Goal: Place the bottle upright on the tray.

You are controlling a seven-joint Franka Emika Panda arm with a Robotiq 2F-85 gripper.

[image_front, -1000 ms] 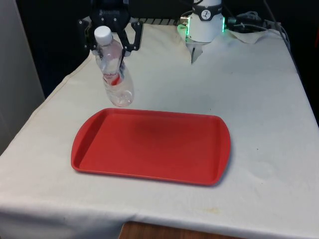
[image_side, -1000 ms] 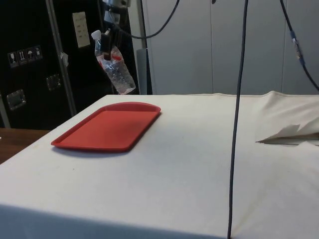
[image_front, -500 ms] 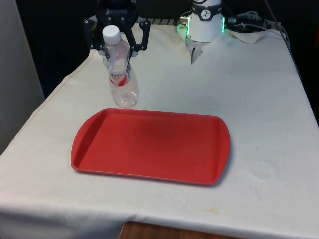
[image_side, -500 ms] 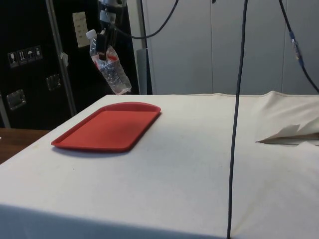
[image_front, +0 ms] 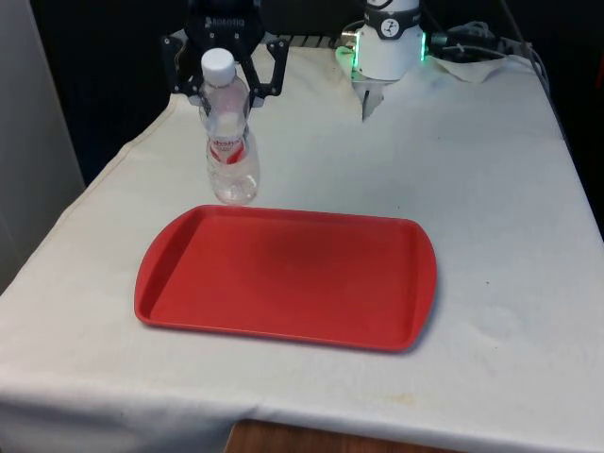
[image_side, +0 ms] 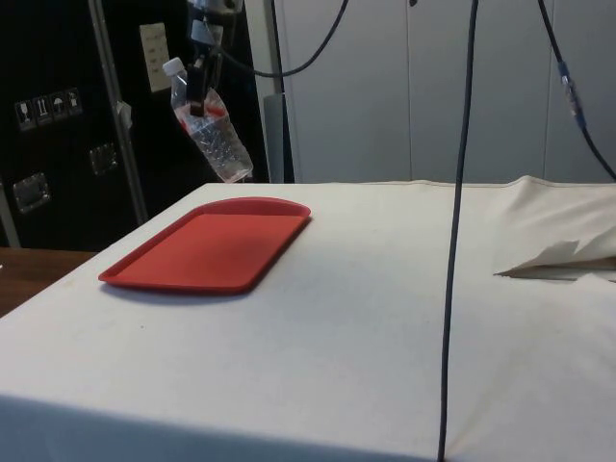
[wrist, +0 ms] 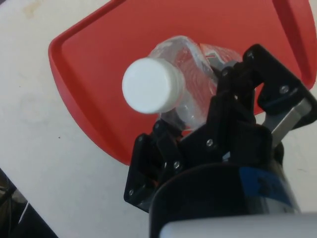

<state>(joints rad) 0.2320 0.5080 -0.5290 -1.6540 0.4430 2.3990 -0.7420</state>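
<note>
Up front, front view: jaws clamped on the clear bottle just below its white cap. Bottle looks near upright, held beyond the far edge of the red tray, toward the front view's left. Can't tell from here whether its base touches the counter. Arm above the jaws is cut off by the frame; fingers visible on both sides of the bottle.

Side view: bottle is in the air, above the tray's far end, tilted with cap leaning away from the base. Jaws grip it around the red label; hard to make out against the dark cabinets.

Wrist view: cap points at the camera, bottle body pinched between the black fingers, tray underneath. Lower body of the bottle hidden by the jaws.
</note>
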